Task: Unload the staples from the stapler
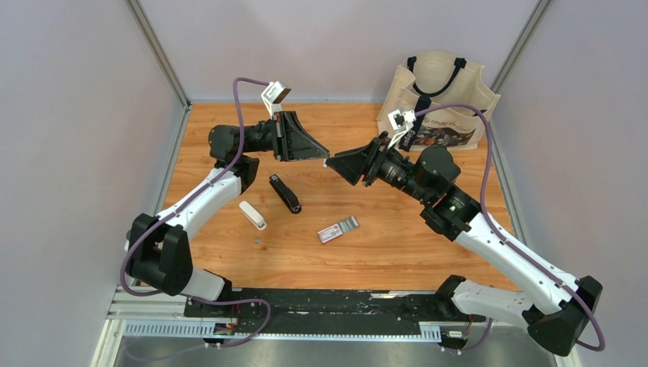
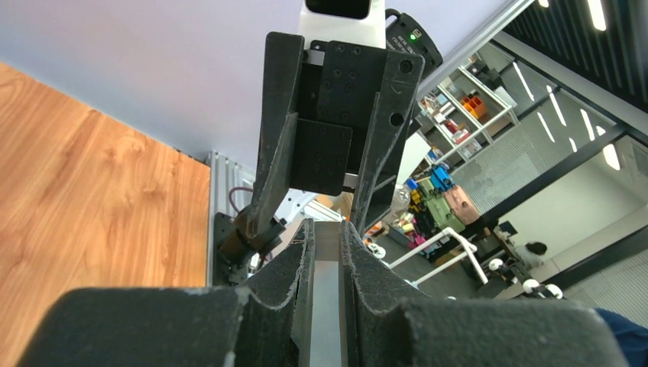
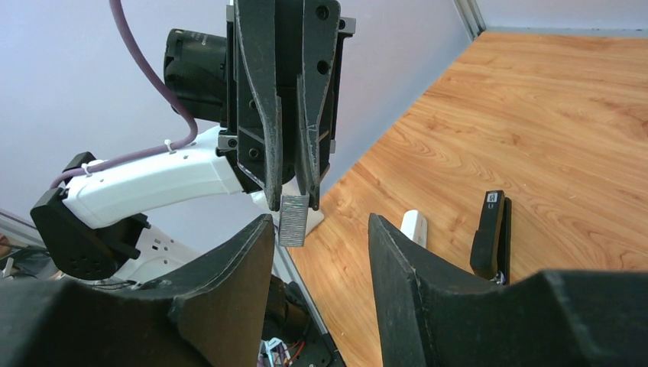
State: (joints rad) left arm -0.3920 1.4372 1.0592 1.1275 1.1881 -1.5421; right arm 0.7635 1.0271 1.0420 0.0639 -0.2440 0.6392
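My left gripper (image 1: 324, 157) hangs above the table's middle, shut on the staples (image 3: 293, 219), a short grey metal strip that sticks out past its fingertips. In the left wrist view the staples (image 2: 328, 294) lie clamped between the pads. My right gripper (image 3: 317, 233) faces it tip to tip with its jaws open. The strip's free end is at their mouth, close to the left finger (image 3: 248, 260), and I see no contact. The black stapler (image 1: 285, 193) lies on the wood below the left arm, and the black stapler (image 3: 489, 233) also shows in the right wrist view.
A white stapler (image 1: 253, 215) lies left of the black one. A small pink-and-white box (image 1: 338, 229) sits near the table's middle front, with a tiny grey bit (image 1: 258, 241) on the wood to its left. A canvas tote bag (image 1: 439, 95) stands at the back right.
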